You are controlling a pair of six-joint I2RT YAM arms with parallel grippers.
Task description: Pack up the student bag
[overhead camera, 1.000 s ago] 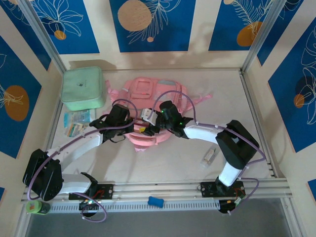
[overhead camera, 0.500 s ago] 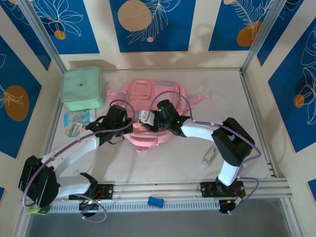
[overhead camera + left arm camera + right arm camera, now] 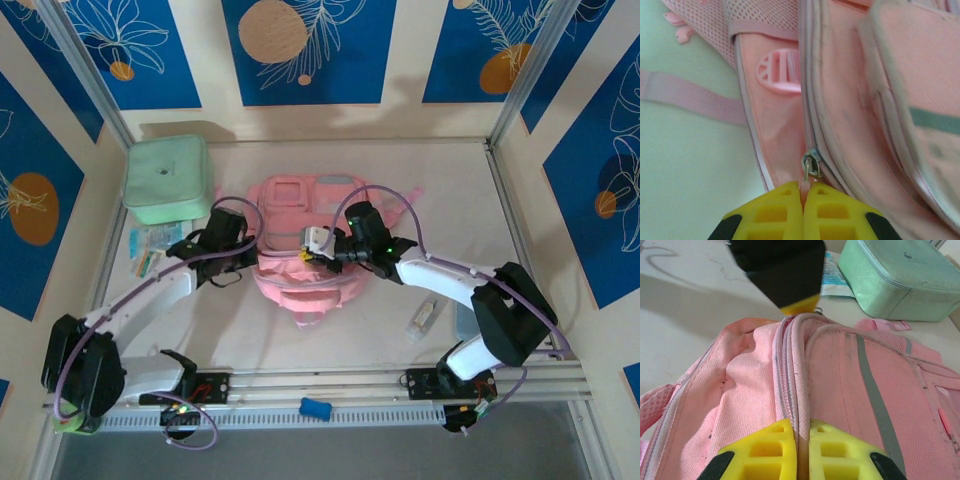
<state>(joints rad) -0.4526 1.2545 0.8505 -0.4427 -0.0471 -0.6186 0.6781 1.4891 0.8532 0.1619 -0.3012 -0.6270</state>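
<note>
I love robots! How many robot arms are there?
2. The left arm reaches in from the left side, the right arm from the right; both meet at the pink backpack. None seems hidden.

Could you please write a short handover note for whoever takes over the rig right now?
Left gripper: shut on the pull tab of the zip slider.
Right gripper: shut on the zip seam further along.
Backpack lies flat in the middle; green case sits far left, apart from it.
Done: both grips on the backpack.
Left: open the zip, which looks closed, then pack.
</note>
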